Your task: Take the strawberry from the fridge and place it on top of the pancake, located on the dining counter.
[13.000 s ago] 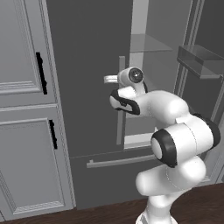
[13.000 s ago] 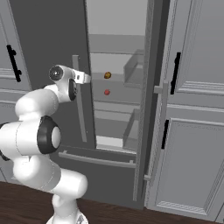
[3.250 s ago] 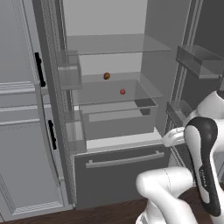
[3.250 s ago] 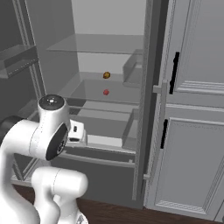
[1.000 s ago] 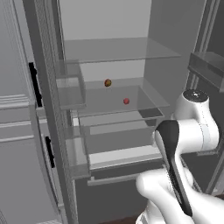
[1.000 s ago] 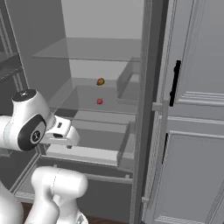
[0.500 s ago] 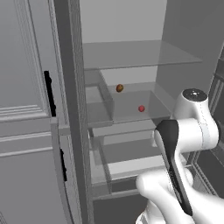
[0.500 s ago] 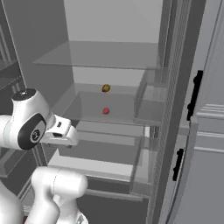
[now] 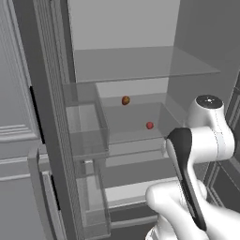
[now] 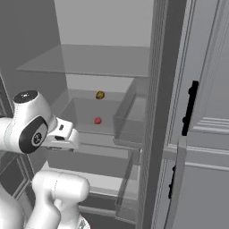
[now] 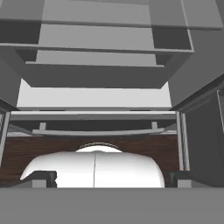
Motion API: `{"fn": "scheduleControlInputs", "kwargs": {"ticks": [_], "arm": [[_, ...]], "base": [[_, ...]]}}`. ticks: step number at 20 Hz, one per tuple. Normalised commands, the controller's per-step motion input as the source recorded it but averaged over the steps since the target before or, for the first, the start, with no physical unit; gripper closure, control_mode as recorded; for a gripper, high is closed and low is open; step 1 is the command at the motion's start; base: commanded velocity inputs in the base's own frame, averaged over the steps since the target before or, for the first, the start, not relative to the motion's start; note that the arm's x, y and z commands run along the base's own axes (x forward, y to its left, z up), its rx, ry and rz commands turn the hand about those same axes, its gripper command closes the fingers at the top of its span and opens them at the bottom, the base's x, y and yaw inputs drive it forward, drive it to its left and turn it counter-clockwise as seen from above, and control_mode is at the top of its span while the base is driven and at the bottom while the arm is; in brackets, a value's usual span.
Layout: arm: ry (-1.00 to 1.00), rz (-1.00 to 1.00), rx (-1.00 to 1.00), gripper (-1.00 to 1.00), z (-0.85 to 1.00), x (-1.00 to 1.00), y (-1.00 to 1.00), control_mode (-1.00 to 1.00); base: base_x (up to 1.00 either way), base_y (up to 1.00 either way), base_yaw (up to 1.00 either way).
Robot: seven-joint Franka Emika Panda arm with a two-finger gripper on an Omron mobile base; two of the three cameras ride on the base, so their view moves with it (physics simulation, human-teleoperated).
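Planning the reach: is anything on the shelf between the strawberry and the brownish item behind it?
No. In the left base view, bare glass shelf separates the strawberry from the brownish item.

fridge (image 9: 197, 56) open, shelf front clear; door bin (image 9: 84, 122) flanks left, brown ball (image 9: 125, 100) behind strawberry (image 9: 149, 125).

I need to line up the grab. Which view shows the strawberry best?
The left base view: the strawberry sits unobstructed on the fridge shelf, right of centre frame. The right base view shows it too, equally small. The hand view looks at lower drawers.
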Motion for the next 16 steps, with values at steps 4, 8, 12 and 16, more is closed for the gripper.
{"fn": "scheduleControlInputs", "kwargs": {"ticks": [4,8,12,16], "arm": [[0.0,0.0,0.0,-1.0,0.0,0.0,0.0,1.0],[0.0,0.0,0.0,-1.0,0.0,0.0,0.0,1.0],[0.0,0.0,0.0,-1.0,0.0,0.0,0.0,1.0],[-0.03,0.0,0.0,-1.0,0.0,0.12,0.0,-1.0]], "base": [[0.53,-0.03,0.02],[0.59,0.0,0.0],[0.61,0.0,0.0],[0.39,0.0,0.0]]}}
